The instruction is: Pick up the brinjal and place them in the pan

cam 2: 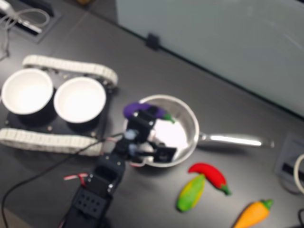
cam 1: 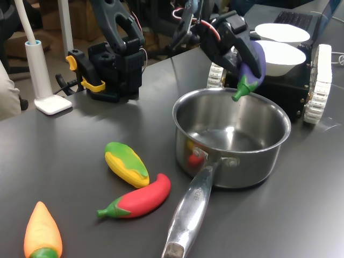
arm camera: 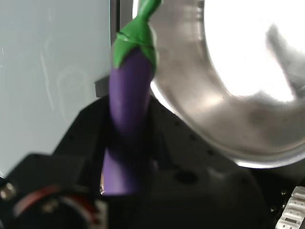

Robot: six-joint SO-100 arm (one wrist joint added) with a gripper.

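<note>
The claw (cam 1: pixel 248 63) is clamped on the brinjal (cam 1: pixel 251 69), holding it in the air over the far rim of the pan (cam 1: pixel 231 141), green stem cap pointing down toward the pan's inside. No writing or label can be read on anything. The pan stands on the dark desk (cam 1: pixel 80 140) with its long handle (cam 1: pixel 188 215) running toward the first exterior view's bottom. Beside the handle lie a red chili toy (cam 1: pixel 140 200), a yellow-green corn toy (cam 1: pixel 127 163) and an orange carrot toy (cam 1: pixel 42 232). Behind the pan, two white bowls (cam 1: pixel 279 43) rest on a tracked black base (cam 1: pixel 301 86).
</note>
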